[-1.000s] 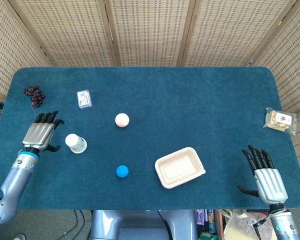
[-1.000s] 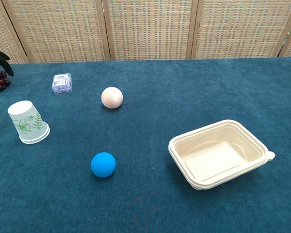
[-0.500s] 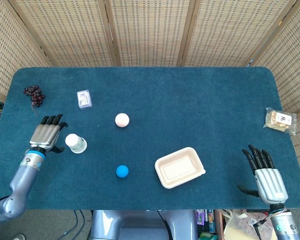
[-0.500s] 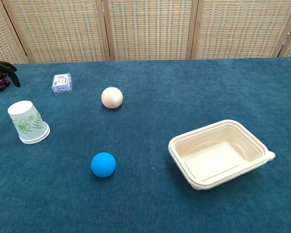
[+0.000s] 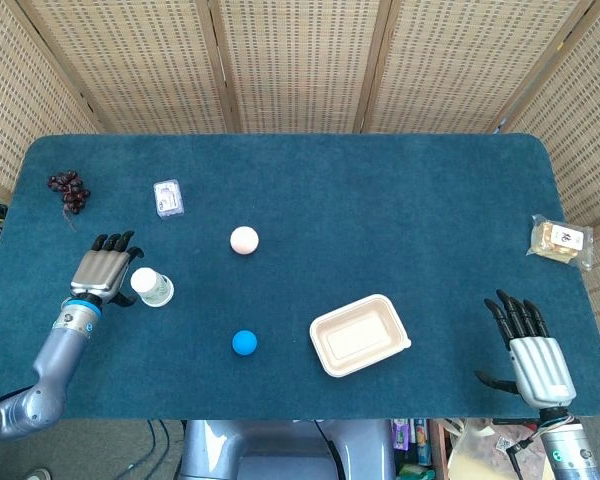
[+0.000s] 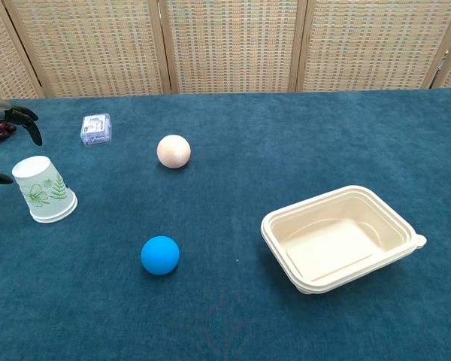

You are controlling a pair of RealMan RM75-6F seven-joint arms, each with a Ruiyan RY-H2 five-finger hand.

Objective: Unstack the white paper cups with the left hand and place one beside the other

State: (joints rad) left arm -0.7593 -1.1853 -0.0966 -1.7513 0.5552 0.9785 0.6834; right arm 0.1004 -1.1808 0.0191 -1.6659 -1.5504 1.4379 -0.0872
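The white paper cups, printed with green leaves, stand upside down as one stack at the table's left. My left hand is open right beside the stack on its left, fingers spread, thumb close to the cup wall; the chest view catches only its fingertips at the left edge. Whether it touches the cup I cannot tell. My right hand is held open above the table's near right corner, holding nothing.
A blue ball and a pale ball lie mid-table. A beige tray sits right of centre. A small clear box, grapes and a snack packet lie near the edges.
My left hand has moved right, from a gap away to right beside the cup stack. The cups and the right hand have not moved.
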